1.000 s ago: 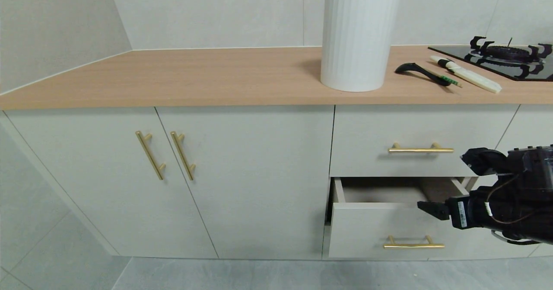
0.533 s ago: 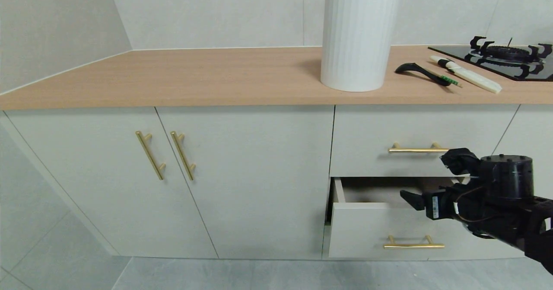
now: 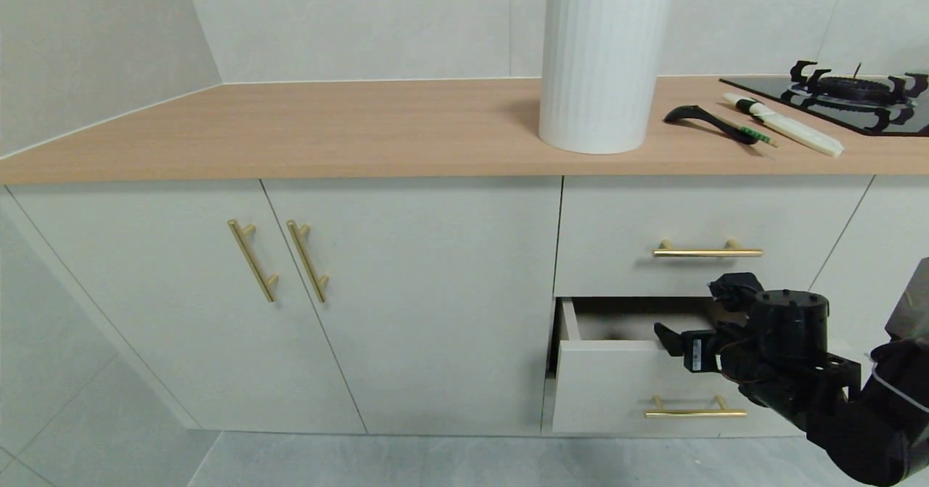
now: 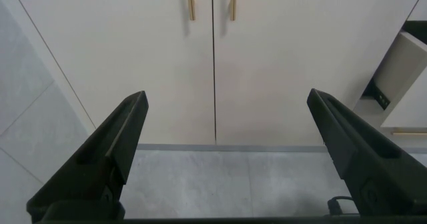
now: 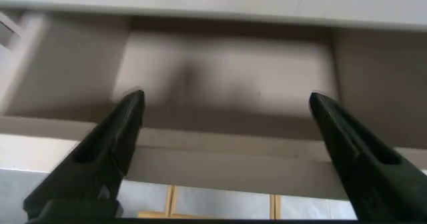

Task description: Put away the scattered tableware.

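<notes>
Our right gripper (image 3: 695,308), spread wide, sits at the rim of the open matte drawer (image 3: 617,378); left gripper (image 4: 227,104) also spread, facing flat cabinet doors (image 4: 267,64).

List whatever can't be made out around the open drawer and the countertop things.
Pale open lower drawer, head view: inside mostly hidden behind its own front panel and the right gripper.
Tall white ribbed canister, head view: top cut by the upper edge, contents hidden.
Thin green-tipped utensil beside the black curved scoop, head view: too small to identify.
Black gas hob, head view: cut by the right edge.
</notes>
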### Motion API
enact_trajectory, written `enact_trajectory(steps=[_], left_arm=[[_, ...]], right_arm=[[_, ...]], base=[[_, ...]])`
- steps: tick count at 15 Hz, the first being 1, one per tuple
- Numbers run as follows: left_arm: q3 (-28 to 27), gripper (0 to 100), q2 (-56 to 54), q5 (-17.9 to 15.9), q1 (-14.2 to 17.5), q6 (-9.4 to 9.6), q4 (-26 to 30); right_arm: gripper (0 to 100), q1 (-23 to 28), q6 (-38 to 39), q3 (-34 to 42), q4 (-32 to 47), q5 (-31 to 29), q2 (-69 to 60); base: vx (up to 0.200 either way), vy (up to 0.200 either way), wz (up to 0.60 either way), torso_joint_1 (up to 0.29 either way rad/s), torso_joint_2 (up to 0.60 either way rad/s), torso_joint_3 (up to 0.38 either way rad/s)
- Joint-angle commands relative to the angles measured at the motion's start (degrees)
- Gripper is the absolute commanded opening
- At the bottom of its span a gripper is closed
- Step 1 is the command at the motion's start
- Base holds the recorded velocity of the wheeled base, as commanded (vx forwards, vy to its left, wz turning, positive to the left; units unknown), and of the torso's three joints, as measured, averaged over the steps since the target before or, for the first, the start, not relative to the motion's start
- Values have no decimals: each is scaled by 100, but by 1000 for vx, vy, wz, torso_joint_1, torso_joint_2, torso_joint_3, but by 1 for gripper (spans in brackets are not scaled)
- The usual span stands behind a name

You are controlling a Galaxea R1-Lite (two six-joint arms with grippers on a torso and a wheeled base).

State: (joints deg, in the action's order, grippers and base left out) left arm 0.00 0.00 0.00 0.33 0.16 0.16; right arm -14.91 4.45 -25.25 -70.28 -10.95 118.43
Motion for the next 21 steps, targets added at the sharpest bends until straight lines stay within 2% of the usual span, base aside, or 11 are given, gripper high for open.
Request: enact_trajectory(steps=[1,6,12,15,16,21], left_arm=[[0,100,0,0,2,2,2],[0,100,9,0,2,2,2],[0,100,9,0,2,2,2],[0,100,0,0,2,2,2],[0,100,9,0,2,2,2],[0,100,9,0,2,-7,2]], right_arm=[[100,-3,-6,20,58,5,180],[100,-3,-14,90,216,14,4],[100,-3,-14,73,1350,207,-787],[100,-3,-14,-33,2299,356,-1244],[100,-3,-14,-209,3213,585,-1648],[100,-126,-41,-516,4813,787,-2228]], base=[[0,0,0,0,0,0],[0,0,0,0,0,0],[0,0,0,0,0,0],[0,0,0,0,0,0],[0,0,0,0,0,0],[0,0,0,0,0,0]])
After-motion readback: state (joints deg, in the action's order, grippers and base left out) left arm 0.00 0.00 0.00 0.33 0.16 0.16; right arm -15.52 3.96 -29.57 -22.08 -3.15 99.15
